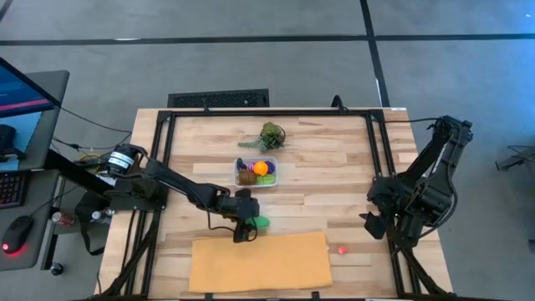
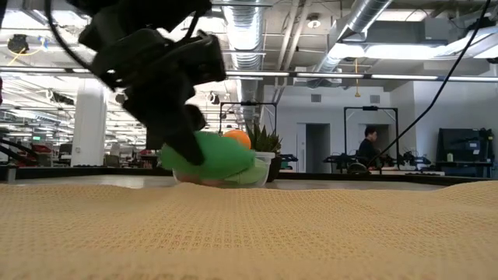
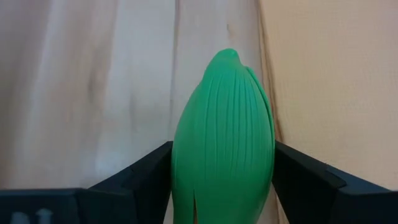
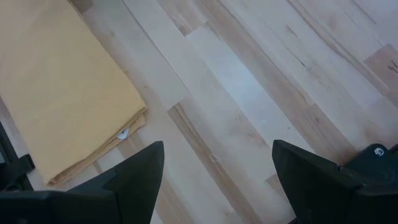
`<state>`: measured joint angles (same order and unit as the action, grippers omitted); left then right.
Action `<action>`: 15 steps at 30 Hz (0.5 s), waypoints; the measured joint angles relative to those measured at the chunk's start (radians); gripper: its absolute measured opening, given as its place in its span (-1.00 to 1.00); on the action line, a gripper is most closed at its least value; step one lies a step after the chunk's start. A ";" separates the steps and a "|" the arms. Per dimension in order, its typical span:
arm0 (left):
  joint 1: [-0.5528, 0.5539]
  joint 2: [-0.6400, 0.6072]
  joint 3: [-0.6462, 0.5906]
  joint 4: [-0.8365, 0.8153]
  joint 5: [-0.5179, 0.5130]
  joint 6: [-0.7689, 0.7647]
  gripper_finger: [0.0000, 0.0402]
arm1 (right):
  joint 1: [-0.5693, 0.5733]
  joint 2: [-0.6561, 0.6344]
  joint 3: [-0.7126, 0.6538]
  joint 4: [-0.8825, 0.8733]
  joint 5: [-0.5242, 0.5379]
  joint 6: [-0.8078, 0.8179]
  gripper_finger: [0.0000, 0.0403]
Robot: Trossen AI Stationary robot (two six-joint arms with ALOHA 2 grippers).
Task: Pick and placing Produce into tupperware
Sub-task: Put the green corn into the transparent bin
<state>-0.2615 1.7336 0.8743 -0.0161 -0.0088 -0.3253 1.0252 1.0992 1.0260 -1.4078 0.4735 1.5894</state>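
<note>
So the left gripper (image 1: pixel 247 226) was clamped on one ribbed green toy vegetable (image 3: pixel 224 143), right at the far edge of the flat tan-orange woven cloth (image 1: pixel 259 261) on the wooden slat table (image 1: pixel 334 159). One small clear plastic tub (image 1: pixel 256 171) sat mid-table with an orange piece and a few others inside, one bushy green leafy bunch (image 1: pixel 269 137) just behind it. One small red piece (image 1: pixel 342 249) lay beside the cloth. The right gripper (image 4: pixel 217 180) hung with fingers apart, holding nothing. No readable writing anywhere.

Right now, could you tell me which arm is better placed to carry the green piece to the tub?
Left. The left gripper is shut on the green piece, near the tupperware. The right gripper waits open at the table's right side, holding nothing.
</note>
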 joint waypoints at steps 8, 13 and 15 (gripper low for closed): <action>0.049 0.000 0.132 -0.122 -0.005 0.089 0.17 | 0.000 0.000 0.000 0.000 0.000 0.000 0.44; 0.079 0.000 0.206 -0.215 -0.023 0.141 0.17 | 0.000 0.000 0.000 -0.007 0.007 -0.003 0.44; 0.093 0.000 0.232 -0.249 -0.027 0.160 0.17 | 0.000 0.000 0.000 -0.008 0.023 -0.003 0.44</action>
<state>-0.1687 1.7332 1.1067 -0.2651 -0.0360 -0.1649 1.0252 1.0992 1.0260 -1.4162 0.4967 1.5864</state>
